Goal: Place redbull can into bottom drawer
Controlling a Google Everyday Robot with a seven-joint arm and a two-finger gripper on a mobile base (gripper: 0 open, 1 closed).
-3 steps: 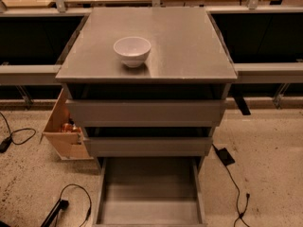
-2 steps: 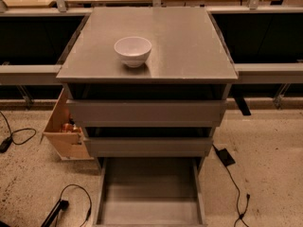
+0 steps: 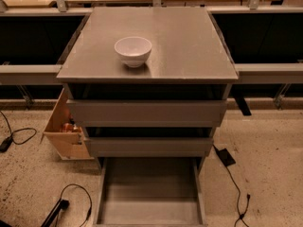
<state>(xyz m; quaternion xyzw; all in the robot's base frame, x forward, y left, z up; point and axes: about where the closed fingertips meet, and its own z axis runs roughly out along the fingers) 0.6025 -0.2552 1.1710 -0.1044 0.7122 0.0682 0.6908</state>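
Standing in the middle of the camera view, the grey cabinet [image 3: 189, 41] shows its flat top from above; a white bowl [image 3: 133, 50] sits upright on that top, toward the left and front, well apart from every edge. Below the top come three drawers, each pulled out further than the one above it; the top drawer [image 3: 147, 112] is out only a little, with a dark gap over its front; the middle drawer [image 3: 149, 146] is out slightly more; the bottom drawer [image 3: 149, 193] is drawn out furthest, its flat grey floor and low side walls open to view, its front edge at the lower border of the frame.

The redbull can shows only in part, blurred, at the top right corner of this view – not on the cabinet top, not on the visible floor of the bottom drawer. The gripper lies outside the frame, so whether its jaws are spread or pressed together cannot be told.

Left of the cabinet a tan wooden box [image 3: 64, 131] leans against its side, with small items inside too dim to name; black cables [image 3: 234, 183] trail over the speckled floor [image 3: 265, 150] on both sides.
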